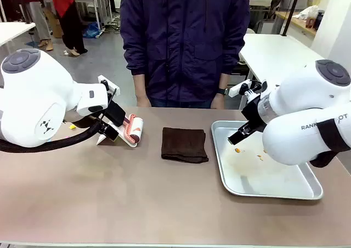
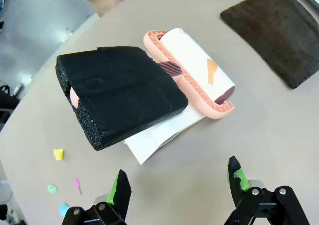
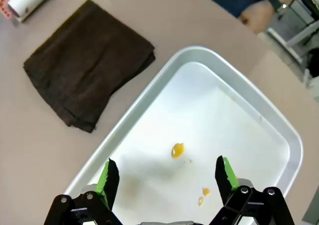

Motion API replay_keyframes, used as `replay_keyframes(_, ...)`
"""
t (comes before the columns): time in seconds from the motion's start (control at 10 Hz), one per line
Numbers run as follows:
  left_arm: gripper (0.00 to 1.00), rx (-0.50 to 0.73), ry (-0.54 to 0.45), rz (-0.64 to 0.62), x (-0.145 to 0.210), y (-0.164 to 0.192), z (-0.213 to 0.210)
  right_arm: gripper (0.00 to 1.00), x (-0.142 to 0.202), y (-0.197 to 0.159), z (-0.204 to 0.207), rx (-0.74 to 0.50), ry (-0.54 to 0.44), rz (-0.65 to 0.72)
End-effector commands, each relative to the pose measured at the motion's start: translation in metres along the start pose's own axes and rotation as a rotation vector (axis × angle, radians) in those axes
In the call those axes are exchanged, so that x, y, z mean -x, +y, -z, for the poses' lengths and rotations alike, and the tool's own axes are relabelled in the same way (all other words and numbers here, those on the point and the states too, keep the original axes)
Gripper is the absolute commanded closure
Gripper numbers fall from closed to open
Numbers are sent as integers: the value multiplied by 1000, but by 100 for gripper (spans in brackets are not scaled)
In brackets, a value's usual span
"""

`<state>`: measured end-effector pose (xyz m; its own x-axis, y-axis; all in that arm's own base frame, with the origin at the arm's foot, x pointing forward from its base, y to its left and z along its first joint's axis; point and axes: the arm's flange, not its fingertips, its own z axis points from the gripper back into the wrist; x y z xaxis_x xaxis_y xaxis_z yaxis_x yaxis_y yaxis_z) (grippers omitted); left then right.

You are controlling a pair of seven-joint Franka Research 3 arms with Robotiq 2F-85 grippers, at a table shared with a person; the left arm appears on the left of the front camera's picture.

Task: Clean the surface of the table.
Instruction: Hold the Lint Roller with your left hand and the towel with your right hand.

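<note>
The brownish-taupe table [image 1: 137, 196] carries a folded dark brown cloth [image 1: 184, 144] at its middle. A lint roller [image 2: 192, 70] with a pink frame and a thick black foam handle [image 2: 119, 93] lies on a white sheet to the cloth's left. My left gripper [image 2: 178, 180] hovers open just short of the roller, holding nothing. Several small coloured scraps [image 2: 59, 154] lie on the table beside it. My right gripper [image 3: 167, 172] hangs open over the silver tray [image 3: 269, 120], above orange crumbs [image 3: 177, 150].
A person in a dark jacket [image 1: 184, 39] stands at the far edge, hands [image 3: 254, 17] resting by the table. The tray [image 1: 307, 189] takes up the right side. Bare table top lies along the near edge. White tables stand behind.
</note>
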<state>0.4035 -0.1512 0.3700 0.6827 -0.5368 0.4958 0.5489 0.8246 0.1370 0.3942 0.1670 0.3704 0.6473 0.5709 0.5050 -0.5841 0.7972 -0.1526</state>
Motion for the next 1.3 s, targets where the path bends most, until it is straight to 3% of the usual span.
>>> replay_keyframes(0.0,0,0,0,0,0,0,0,0,0,0,0,0,0,0)
replay_keyframes(1.2,0,0,0,0,0,0,0,0,0,0,0,0,0,-1)
